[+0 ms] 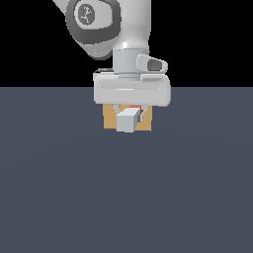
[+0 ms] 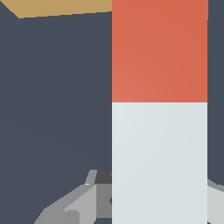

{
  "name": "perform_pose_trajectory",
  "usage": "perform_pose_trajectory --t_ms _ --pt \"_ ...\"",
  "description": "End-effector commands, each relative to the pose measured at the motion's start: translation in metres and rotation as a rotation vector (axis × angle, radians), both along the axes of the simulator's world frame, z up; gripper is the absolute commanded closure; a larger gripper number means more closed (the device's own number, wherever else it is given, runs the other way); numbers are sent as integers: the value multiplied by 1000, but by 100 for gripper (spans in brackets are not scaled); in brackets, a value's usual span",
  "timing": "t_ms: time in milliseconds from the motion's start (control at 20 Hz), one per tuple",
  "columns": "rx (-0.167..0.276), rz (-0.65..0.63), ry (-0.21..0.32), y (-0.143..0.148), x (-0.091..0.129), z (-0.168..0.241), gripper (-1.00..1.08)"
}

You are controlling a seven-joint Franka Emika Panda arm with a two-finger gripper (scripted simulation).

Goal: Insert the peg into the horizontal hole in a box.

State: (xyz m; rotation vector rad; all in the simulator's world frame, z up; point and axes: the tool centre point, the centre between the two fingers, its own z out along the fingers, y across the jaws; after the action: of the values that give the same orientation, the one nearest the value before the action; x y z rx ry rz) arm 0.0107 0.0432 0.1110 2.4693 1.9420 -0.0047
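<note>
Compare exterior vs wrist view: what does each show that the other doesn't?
Exterior only: the arm reaching down from above, the whole white gripper body, and the tan box as a block directly behind the peg's pale end face.

Wrist only: the peg's length, showing the pale section meeting the orange-red section, with the orange-red end pointing toward the box, seen only as a tan sliver.

Both: peg held in the gripper, box, dark grey floor. The hole is not visible in either view.
</note>
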Motion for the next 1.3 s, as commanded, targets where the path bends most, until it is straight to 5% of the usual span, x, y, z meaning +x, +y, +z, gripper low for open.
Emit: perform_pose_trajectory --t_ms 0,1250 --pt "-1 41 -3 21 -5 11 108" --pt "2 72 -1 52 -7 18 108"
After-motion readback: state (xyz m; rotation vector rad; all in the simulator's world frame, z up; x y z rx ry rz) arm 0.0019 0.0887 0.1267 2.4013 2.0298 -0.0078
